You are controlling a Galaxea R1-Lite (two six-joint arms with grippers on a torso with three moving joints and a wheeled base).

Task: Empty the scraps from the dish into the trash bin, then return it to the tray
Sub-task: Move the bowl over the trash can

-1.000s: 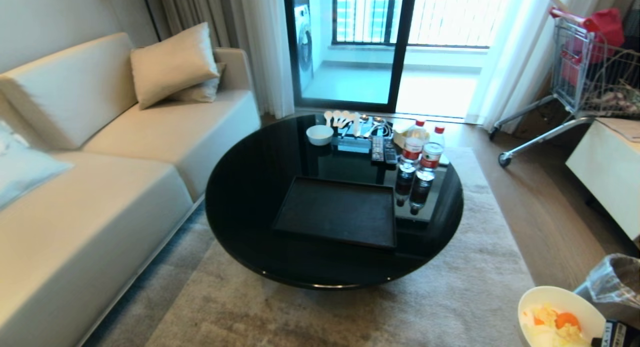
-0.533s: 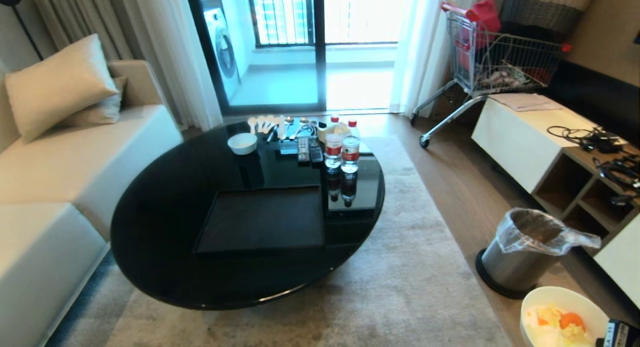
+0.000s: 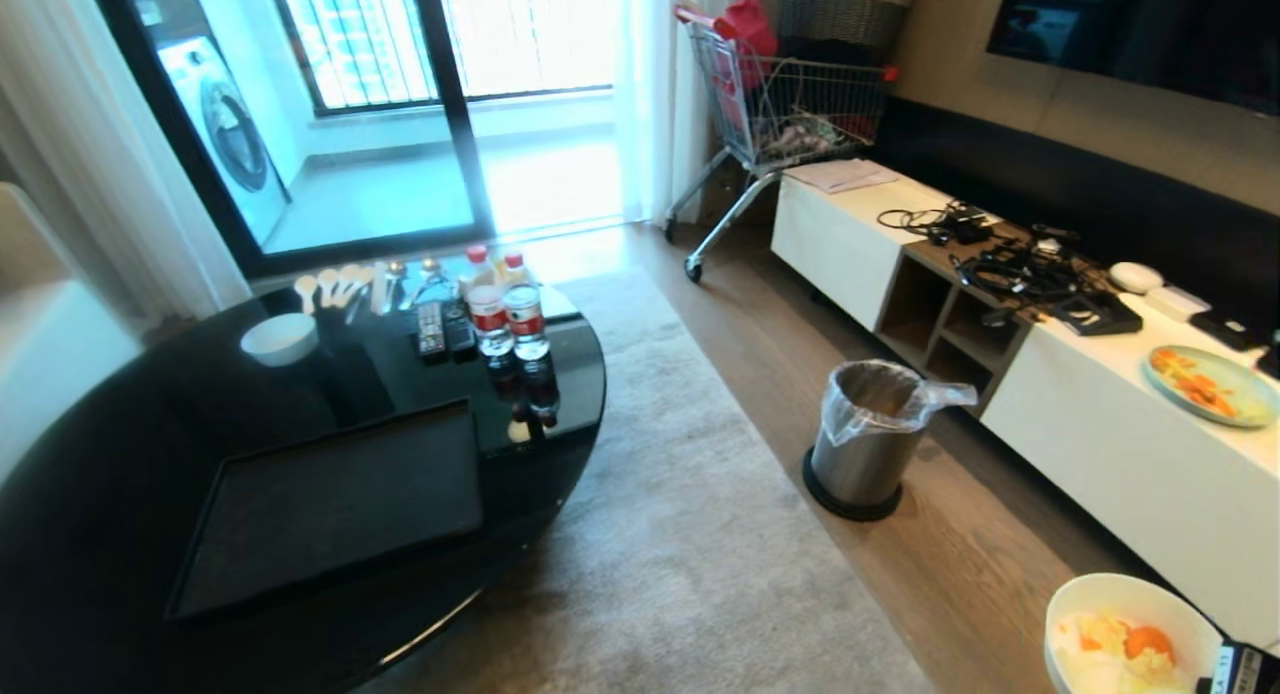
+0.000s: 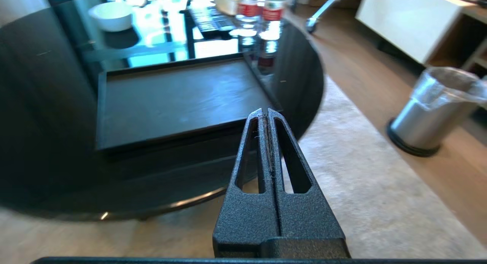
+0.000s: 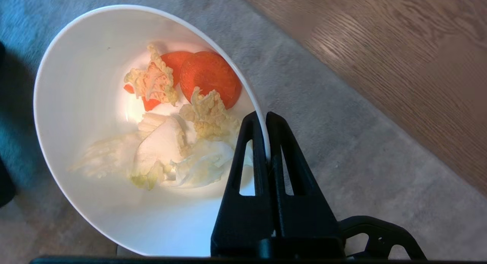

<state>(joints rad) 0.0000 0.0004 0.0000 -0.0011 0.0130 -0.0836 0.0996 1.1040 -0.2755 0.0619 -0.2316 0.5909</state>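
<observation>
Round table (image 3: 120, 494): glossy black top, mirror-like. Tray (image 3: 330, 504): matt black. Trash bin (image 3: 865, 439): brushed metal, clear crinkled plastic liner. Dish (image 5: 76, 104): smooth, glossy white. Rug (image 3: 680, 574): short-pile cloth. Floor (image 3: 780, 354): wood grain. Gripper fingers (image 4: 266, 150): black, rough-textured.

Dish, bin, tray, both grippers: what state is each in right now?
Dish: held by its rim, over the rug, scraps inside.
Bin: upright on the floor, liner open, apart from the dish.
Tray: on the black table, nothing on it.
Right gripper: shut on the dish rim.
Left gripper: shut, holding nothing.
</observation>
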